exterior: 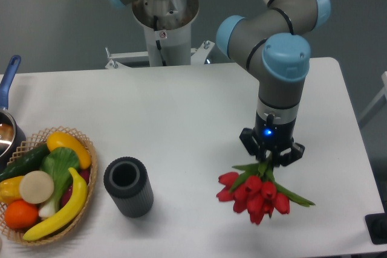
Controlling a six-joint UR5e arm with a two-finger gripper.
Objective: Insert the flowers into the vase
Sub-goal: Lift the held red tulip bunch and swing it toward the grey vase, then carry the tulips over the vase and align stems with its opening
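Item, as we record it: one bunch of red tulips (257,194) with green stems and leaves, lying or hanging low toward the front right corner of the white desk (181,113), buds pointing toward the front edge, stems gathered up into the tool (269,160). The tool points down at a slight tilt and appears clamped on the stem ends; we judge it to be gripping the bunch, though the fingers themselves are mostly hidden by leaves. Item: one dark grey ribbed vase (128,187), upright, round black mouth facing up, near the front edge left of centre, well apart from the tulips and just beside a wicker basket (84,149) of fruit and vegetables at the front left corner. Item: a blue-handled pot (7,98), partly out of view at the left edge. Risks, in our judgement: the buds lead and the stems trail, so the bunch would need turning before the stems can enter the mouth; the splayed leaves may catch the rim and tip or push the light vase; a grip on thin stems may slip and shed stalks; a wide swing could brush the basket. Writing: we can read no brand, label or lettering anywhere; only a blue light shows on the wrist.
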